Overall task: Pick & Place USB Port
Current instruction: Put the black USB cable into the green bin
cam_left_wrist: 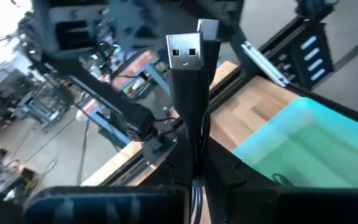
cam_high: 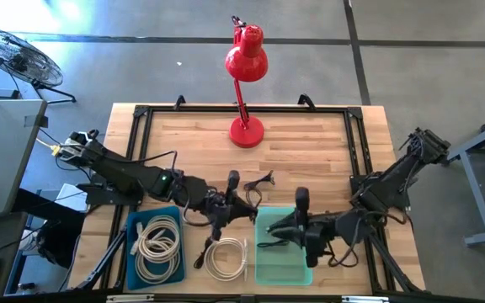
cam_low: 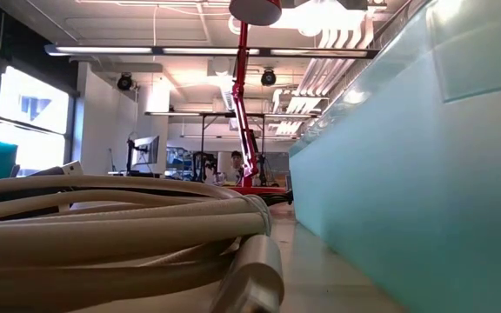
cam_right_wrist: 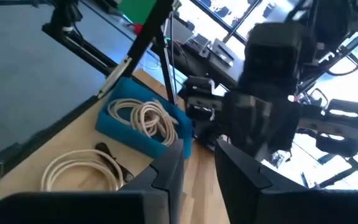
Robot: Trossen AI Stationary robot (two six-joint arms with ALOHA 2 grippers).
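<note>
My left gripper [cam_left_wrist: 199,177] [cam_high: 236,205] is shut on a black USB cable [cam_left_wrist: 191,118] above the table's middle. The cable's silver plug [cam_left_wrist: 185,52] sticks out past the fingertips, and a second plug [cam_left_wrist: 209,28] shows just behind it. My right gripper [cam_right_wrist: 201,152] [cam_high: 269,241] hovers over the green tray [cam_high: 283,257], its fingers a little apart with nothing between them. It points toward the left arm, which shows as a dark blurred block [cam_right_wrist: 266,93]. Neither gripper shows in the low view. My left gripper pinches the black cable [cam_left_wrist: 196,152] between its two fingers, a short way behind the plug. The fingers lie nearly level and run along the cable. The plug end stands free beyond the fingertips, lifted clear of the table.
A blue tray [cam_high: 133,252] [cam_right_wrist: 123,134] at the near left holds a white coiled cable [cam_high: 160,244]. Another white coil [cam_high: 226,257] [cam_right_wrist: 79,168] lies on the wood between the trays. A red lamp [cam_high: 245,63] stands at the far middle. A black frame [cam_high: 141,114] borders the table.
</note>
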